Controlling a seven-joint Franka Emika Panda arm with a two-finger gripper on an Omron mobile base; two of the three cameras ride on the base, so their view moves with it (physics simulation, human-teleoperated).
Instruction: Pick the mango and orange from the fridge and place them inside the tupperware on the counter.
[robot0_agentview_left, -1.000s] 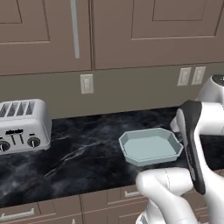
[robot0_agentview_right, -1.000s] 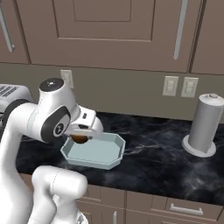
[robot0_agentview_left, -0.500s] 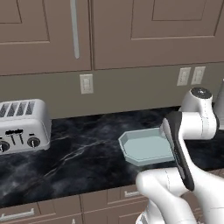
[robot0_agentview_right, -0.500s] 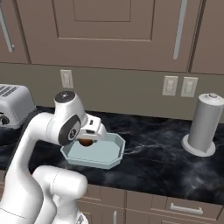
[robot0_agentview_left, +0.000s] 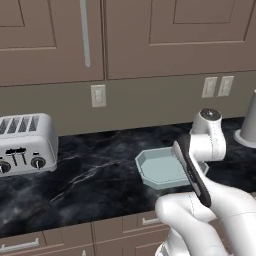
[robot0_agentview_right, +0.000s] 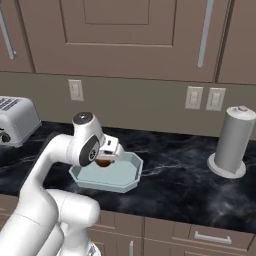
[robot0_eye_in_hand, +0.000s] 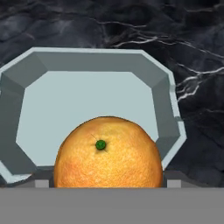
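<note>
My gripper is shut on the orange, a round orange-brown ball held just above the tupperware. In the hand view the orange sits low in the middle, with the pale blue-grey tupperware and its whitish inside directly beneath it. The tupperware rests on the black marble counter, partly behind my forearm in the left base view. The mango and the fridge are out of view.
A silver toaster stands at the counter's left end. A grey paper towel roll stands at the right. Brown upper cabinets hang over the counter, and wall outlets sit on the backsplash.
The arm has swung its elbow forward and carried the orange a little to the right, further over the tupperware. The tupperware, toaster and camera have stayed put.
</note>
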